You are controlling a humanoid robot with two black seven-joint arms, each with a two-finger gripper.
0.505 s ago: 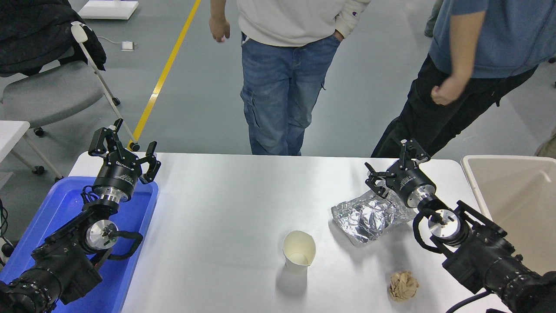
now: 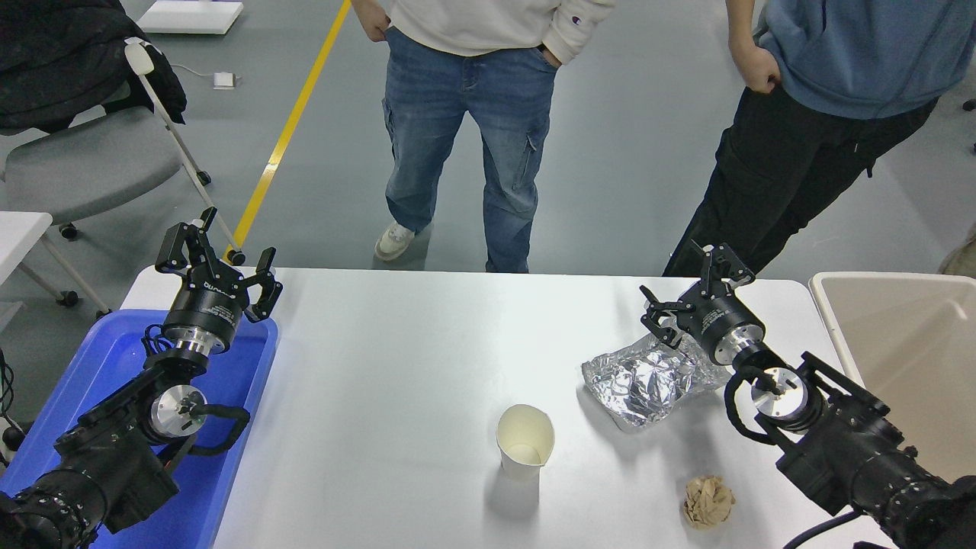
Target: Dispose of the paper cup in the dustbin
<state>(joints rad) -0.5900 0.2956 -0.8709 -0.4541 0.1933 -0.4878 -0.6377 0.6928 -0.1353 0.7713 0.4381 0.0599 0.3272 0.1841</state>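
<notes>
The white paper cup [image 2: 524, 440] stands upright on the white table [image 2: 381, 358], near the front middle, its cream inside showing. The beige dustbin [image 2: 900, 358] stands off the table's right edge. My right gripper [image 2: 686, 286] is open and empty, above the far right part of the table, well behind and right of the cup and left of the dustbin. My left gripper [image 2: 217, 255] is open and empty, parked over the far end of the blue tray at the lower left.
A crinkled silver foil bag [image 2: 648, 379] lies just under and in front of my right gripper. A crumpled tan paper ball [image 2: 707, 501] lies at the front right. A blue tray [image 2: 229, 450] sits at the left. Two people stand at the far side.
Both arms and the cup have not moved. The two people at the far side have shifted, the one in jeans stepping left.
</notes>
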